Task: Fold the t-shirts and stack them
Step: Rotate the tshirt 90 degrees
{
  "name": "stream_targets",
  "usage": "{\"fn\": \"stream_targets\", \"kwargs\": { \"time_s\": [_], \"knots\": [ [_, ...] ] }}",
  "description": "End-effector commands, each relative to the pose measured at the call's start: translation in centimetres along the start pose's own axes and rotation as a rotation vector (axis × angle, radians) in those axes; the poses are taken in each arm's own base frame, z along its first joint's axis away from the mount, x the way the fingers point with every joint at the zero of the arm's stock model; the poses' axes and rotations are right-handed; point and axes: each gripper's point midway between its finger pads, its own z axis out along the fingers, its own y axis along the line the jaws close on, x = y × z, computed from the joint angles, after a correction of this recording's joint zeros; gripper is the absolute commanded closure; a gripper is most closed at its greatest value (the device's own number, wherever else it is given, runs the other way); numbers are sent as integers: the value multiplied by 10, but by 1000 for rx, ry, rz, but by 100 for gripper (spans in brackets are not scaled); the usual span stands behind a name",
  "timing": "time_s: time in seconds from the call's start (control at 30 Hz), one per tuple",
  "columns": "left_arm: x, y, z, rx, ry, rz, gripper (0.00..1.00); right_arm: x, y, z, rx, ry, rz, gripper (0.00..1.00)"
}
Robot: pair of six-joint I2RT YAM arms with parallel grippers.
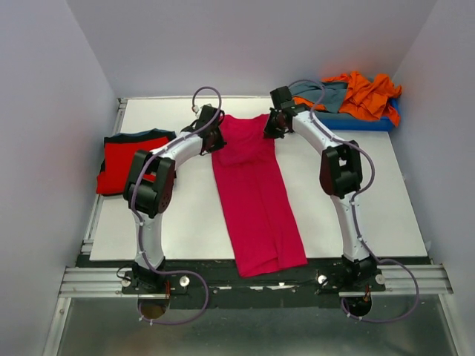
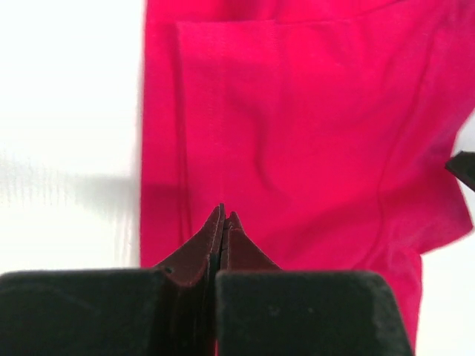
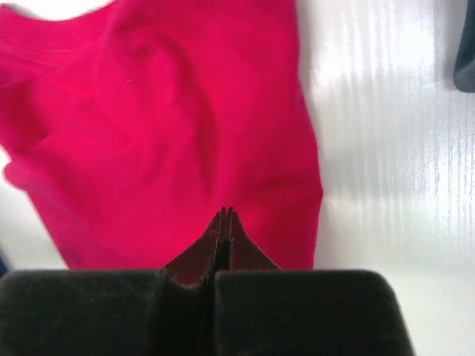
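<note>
Magenta t-shirt [image 1: 256,200] flat on white table [image 1: 185,222], left gripper [image 2: 225,215] and right gripper [image 3: 226,212] clenched at its far corners.

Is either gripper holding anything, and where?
Seemingly nothing: left gripper and right gripper are shut above far corners of the pink shirt, no cloth pinched.

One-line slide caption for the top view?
Left gripper and right gripper at the far end of the lengthwise-folded magenta t-shirt; red t-shirt at left; orange t-shirt, grey-teal t-shirt in blue tray.
</note>
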Motion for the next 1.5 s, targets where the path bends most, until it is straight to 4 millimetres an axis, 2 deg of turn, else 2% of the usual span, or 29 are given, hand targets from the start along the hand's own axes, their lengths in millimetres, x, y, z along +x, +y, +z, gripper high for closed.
{"fn": "stream_targets", "kwargs": {
  "time_s": [0.0,0.1,0.2,0.4,0.57,0.67,0.77,0.83,0.9,0.97,1.03,1.13,1.2,1.3,1.37,1.43,1.47],
  "knots": [
    [-3,20,22,-58,1,-40,100,9,-24,22,86,41,58,99],
    [-4,24,32,-58,8,-52,100,9,-41,34,162,29,100,99],
    [-3,29,46,-66,29,-60,100,5,-47,39,183,17,136,99],
    [-2,37,81,-80,109,-84,100,-18,-37,50,108,-13,189,99],
    [-18,35,110,-86,131,-73,100,-45,-35,59,31,-60,257,99],
    [-26,30,124,-54,139,-86,100,-61,-42,63,-4,-81,319,99],
    [-33,27,130,-31,132,-92,100,-77,-39,68,-99,-90,329,99],
    [-36,24,127,-11,127,-89,100,-84,-23,67,-209,-85,278,99],
    [-44,18,119,15,105,-76,100,-90,-3,54,-316,-76,210,97],
    [-56,13,104,38,72,-56,99,-93,8,39,-377,-92,142,88],
    [-70,6,85,56,41,-33,91,-98,16,18,-404,-116,104,84],
    [-91,-4,48,80,-23,-3,85,-104,24,-18,-423,-149,31,83],
    [-98,-5,24,86,-64,9,80,-102,29,-43,-440,-159,-9,83],
    [-103,-4,-14,83,-123,17,71,-82,30,-77,-470,-165,-49,83],
    [-93,0,-34,65,-132,24,71,-59,22,-95,-470,-175,-47,84],
    [-73,-2,-55,72,-124,33,71,-24,7,-103,-459,-145,-22,90],
    [-54,-1,-60,66,-102,41,71,-10,3,-111,-461,-136,-14,95]
  ]
}}
